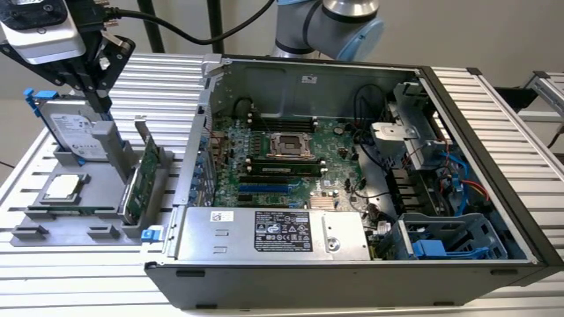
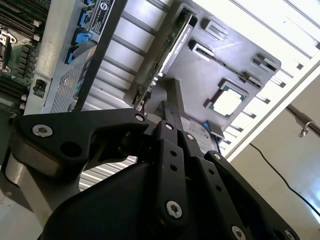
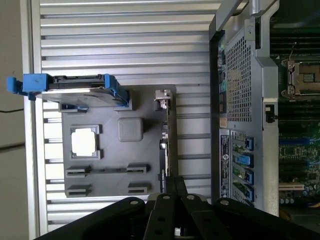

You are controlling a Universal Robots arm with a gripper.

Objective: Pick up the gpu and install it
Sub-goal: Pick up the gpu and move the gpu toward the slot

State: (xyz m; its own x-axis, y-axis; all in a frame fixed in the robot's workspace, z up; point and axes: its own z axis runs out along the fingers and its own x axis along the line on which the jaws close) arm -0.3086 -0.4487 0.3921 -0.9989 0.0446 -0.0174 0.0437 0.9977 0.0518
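Observation:
The gpu [image 1: 141, 177] is a thin green card standing on its edge in a slot of the grey parts holder [image 1: 53, 228], at the exterior view's left beside the open computer case [image 1: 352, 152]. In the first wrist view I see the gpu [image 3: 165, 145] edge-on, with its silver bracket [image 3: 162, 97] at one end. It also appears edge-on in the second wrist view [image 2: 165, 55]. My gripper [image 1: 99, 104] hangs above the holder, up over the gpu, with its fingers together and nothing between them. Its fingertips [image 3: 173, 181] line up with the card's thin edge, well above it [image 2: 170, 107].
A silver hard drive with blue rails [image 1: 75, 132] stands upright at the holder's back, and a square processor chip [image 1: 63, 188] lies flat in a pocket. Inside the case are the motherboard [image 1: 282, 158], a power supply [image 1: 273, 232] and cables. The case's side wall [image 1: 198, 145] rises right beside the holder.

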